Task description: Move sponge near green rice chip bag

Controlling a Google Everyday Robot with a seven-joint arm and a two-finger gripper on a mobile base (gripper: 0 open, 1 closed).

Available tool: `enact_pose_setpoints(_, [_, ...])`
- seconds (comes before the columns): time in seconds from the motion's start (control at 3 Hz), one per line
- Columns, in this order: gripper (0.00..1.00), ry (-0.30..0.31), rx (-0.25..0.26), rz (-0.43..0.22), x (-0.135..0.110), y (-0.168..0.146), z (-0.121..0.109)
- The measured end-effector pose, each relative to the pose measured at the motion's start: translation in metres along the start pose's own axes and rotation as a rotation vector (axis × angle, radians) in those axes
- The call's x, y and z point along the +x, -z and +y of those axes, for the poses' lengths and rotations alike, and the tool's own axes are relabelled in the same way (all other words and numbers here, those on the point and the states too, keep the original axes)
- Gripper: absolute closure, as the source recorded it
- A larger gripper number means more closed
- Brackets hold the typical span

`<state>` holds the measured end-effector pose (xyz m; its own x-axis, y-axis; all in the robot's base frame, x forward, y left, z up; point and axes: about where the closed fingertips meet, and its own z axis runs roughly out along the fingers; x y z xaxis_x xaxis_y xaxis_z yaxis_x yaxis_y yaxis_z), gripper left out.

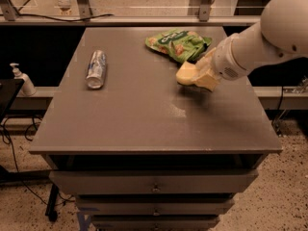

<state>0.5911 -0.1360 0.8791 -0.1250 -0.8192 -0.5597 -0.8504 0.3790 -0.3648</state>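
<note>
- Camera view, gripper: the gripper hangs over the right rear part of the tabletop, at the end of the white arm that reaches in from the right edge of the view.
- Camera view, jaws: clenched on the sponge. The sponge is carried clear of the tabletop, with its shadow on the surface just below.
- Camera view, governing relation: the green rice chip bag lies flat just behind the sponge and a little to the left. The two are near but not touching. The sponge's long axis runs roughly left to right and sticks out leftward from the jaws.
- Judgement: the carry looks nearly finished; what is left is to lower and release beside the bag's near edge.
- Camera view, containers: a silver-blue can lies on its side at the left of the tabletop, well apart from the sponge and bag. Its contents cannot be told. The drawers below are shut.
</note>
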Motion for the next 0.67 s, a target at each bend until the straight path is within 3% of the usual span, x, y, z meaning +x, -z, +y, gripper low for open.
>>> enact_pose_setpoints(0.67, [1.0, -0.005, 0.056, 0.079, 0.033, -0.023, -0.061])
